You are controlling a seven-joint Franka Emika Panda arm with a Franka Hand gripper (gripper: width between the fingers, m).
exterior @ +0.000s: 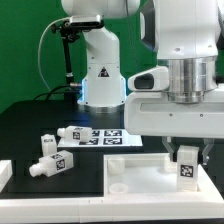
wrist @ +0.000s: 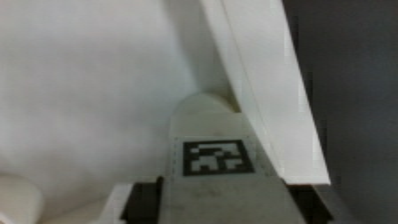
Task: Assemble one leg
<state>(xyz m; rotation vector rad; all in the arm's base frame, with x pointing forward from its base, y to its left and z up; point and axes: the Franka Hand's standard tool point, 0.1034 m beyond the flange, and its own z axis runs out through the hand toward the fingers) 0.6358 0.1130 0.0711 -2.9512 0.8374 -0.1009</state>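
Note:
My gripper (exterior: 186, 158) is shut on a leg (exterior: 186, 171), a white square post with a black-and-white tag, held upright over the right end of the large white rimmed panel (exterior: 135, 178). In the wrist view the leg (wrist: 210, 130) runs out from between the dark fingers (wrist: 146, 200) of my gripper (wrist: 219, 203). Its far end sits close to the panel's raised rim (wrist: 254, 70), near a corner. I cannot tell whether it touches the panel floor (wrist: 89, 90).
Three more legs lie on the black table at the exterior view's left (exterior: 48, 143), (exterior: 46, 166), (exterior: 73, 133). The marker board (exterior: 112, 136) lies in front of the robot base (exterior: 100, 85). A white block (exterior: 4, 176) sits at the left edge.

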